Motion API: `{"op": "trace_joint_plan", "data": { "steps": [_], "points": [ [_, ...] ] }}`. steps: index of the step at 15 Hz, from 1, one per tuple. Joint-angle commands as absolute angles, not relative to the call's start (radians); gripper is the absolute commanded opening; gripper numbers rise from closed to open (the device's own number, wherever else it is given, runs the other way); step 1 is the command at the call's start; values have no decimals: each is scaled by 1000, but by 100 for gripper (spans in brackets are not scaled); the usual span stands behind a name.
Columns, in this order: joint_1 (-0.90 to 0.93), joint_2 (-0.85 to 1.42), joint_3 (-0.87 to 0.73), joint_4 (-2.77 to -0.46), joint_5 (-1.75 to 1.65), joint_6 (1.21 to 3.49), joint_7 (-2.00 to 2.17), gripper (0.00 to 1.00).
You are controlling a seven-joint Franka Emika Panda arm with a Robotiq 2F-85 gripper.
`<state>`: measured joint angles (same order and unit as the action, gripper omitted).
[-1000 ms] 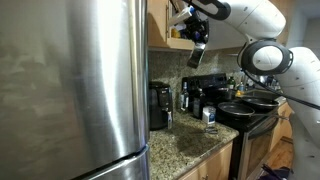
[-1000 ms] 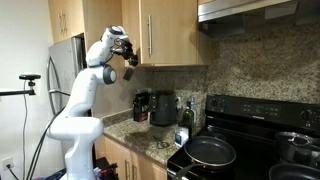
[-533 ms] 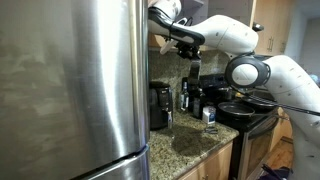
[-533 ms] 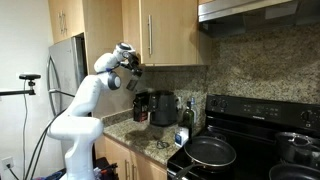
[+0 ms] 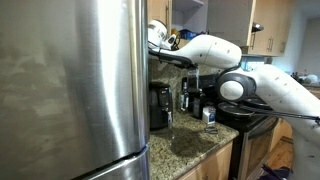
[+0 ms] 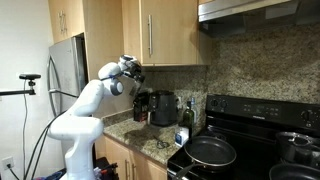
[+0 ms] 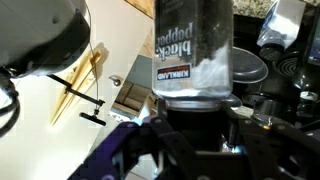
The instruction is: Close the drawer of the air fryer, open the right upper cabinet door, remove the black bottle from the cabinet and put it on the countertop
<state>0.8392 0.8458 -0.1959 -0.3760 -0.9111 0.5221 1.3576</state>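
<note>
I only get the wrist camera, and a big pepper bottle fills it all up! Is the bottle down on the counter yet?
Observer: Not yet. In an exterior view the gripper holds the pepper bottle up in the air, well above the countertop.
Operator: What's underneath it?
Observer: A black appliance looks to stand just below it, at the back of the countertop.
Operator: Is there room to set it down?
Observer: Probably. In both exterior views bare countertop shows in front of that appliance, near the front edge.
</note>
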Motion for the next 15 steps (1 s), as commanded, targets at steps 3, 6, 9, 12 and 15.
{"op": "trace_joint_plan", "data": {
  "steps": [3, 6, 9, 12, 15],
  "points": [
    [845, 850, -213, -375, -901, 523, 1364, 52],
    [860, 860, -219, -399, -918, 522, 1345, 27],
    [893, 932, -215, -358, -928, 471, 1285, 27],
    [923, 988, -229, -369, -938, 445, 1257, 27],
    [898, 1079, -268, -337, -969, 458, 1331, 27]
  ]
}}
